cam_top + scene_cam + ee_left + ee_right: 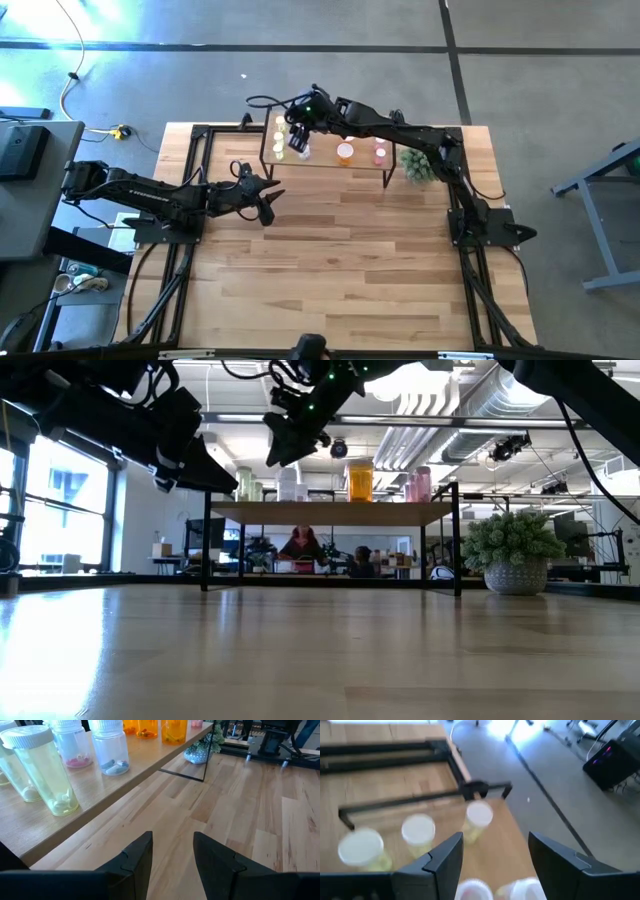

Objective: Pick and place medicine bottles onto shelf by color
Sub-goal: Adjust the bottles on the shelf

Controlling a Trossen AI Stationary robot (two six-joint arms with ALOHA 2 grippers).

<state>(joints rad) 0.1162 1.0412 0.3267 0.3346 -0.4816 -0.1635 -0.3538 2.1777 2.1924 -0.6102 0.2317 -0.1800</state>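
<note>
The small raised shelf (330, 165) with its light wooden top and thin black metal legs stands at the far side of the pale plank counter (340, 270). All the bottles in view stand upright on it, in groups by colour. The yellow-green translucent pill bottles with white caps (279, 135) stand at the shelf's left end in a short row. Just beside them are the clear white-capped bottles (111, 747). The orange bottles with white caps (345, 153) come next, and the pink bottles (380, 153) stand nearest the right end.

The right tool (297, 138) hangs above the shelf's left part, over the clear bottles and beside the yellow-green row. Its dark fingers (445, 860) are spread with nothing between them, and two white caps show below the gap in the right wrist view. That view is blurred, so which caps these are is hard to tell; they may belong to the clear bottles.

The left tool (266, 203) hovers over the counter just in front of the shelf's left end. Its fingers (137, 857) stand a little apart and hold nothing.

A green spiky plant in a pale textured pot (515, 555) sits on the counter just beside the shelf's right end.
</note>
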